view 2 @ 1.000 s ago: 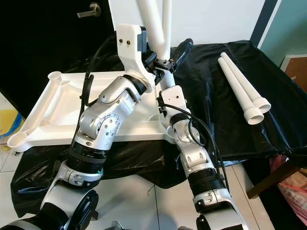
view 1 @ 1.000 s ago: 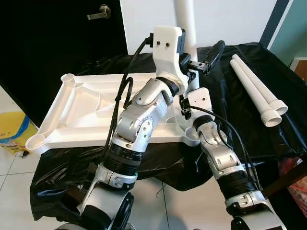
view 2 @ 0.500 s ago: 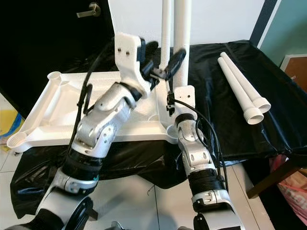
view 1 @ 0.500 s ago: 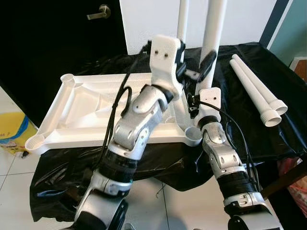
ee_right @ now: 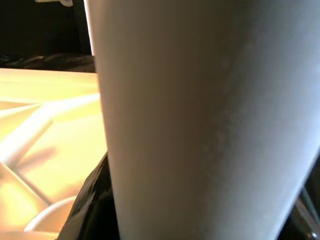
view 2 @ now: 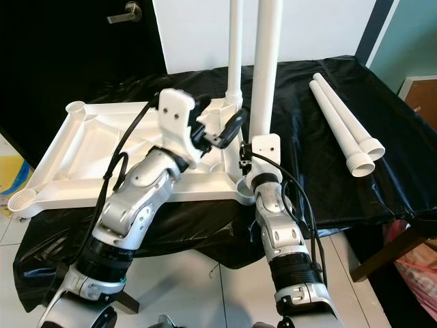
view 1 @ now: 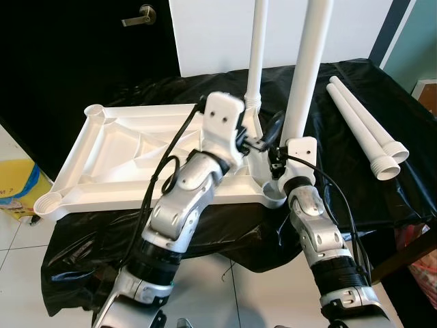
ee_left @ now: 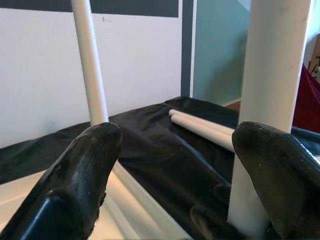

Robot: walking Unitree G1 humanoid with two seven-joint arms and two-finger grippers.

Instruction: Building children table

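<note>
Now, item 1: leg in hand [view 1: 305, 68], white tube, upright over near-right corner socket [view 1: 276, 193] of tabletop [view 1: 123, 154]; 1 s ago we held it leaning, 0.5 s ago nearly plumb, now vertical w/ its foot at the socket, so we judge it is being seated; whether fully home, cannot tell.
Item 2: right gripper [view 1: 290, 147], clamped round that leg low down; right wrist view has the tube pressed close against the fingers.
Item 3: left gripper [ee_left: 175, 165], lowered a little beside the tube to mid height just beside it; fingers spread wide, grasping nothing.
Item 4: far leg [view 1: 255, 51], already standing in far-right socket.
Item 5: two spare legs [view 1: 362, 130], lying side by side on black cloth [view 1: 328, 171], well apart from tabletop; by our count, two sockets left.
</note>
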